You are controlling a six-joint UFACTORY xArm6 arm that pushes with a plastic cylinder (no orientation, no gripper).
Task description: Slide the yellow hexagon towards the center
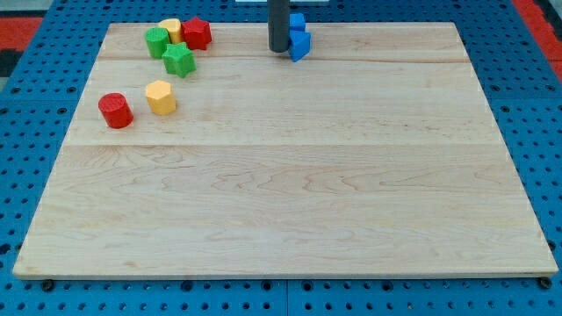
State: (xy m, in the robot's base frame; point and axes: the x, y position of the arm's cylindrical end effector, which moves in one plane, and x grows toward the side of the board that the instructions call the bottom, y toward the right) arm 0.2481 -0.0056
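Nothing looks done yet: the yellow hexagon [161,96] sits far up-left on the surface [290,193], beside a red cylinder [115,111], while my tip [278,50], a plain rod tool holding nothing, rests well apart against blue blocks [299,37].

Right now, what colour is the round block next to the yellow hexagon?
Red. The round block shows clearly in the camera view, left of the yellow hexagon.

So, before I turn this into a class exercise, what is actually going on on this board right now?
A robot arm's dark rod is set to slide the yellow hexagon toward the centre. My tip sits at the view's top, right beside the blue blocks, far from the hexagon. That block lies at the left next to a red cylinder, below a cluster of green, yellow and red blocks. It appears untouched.
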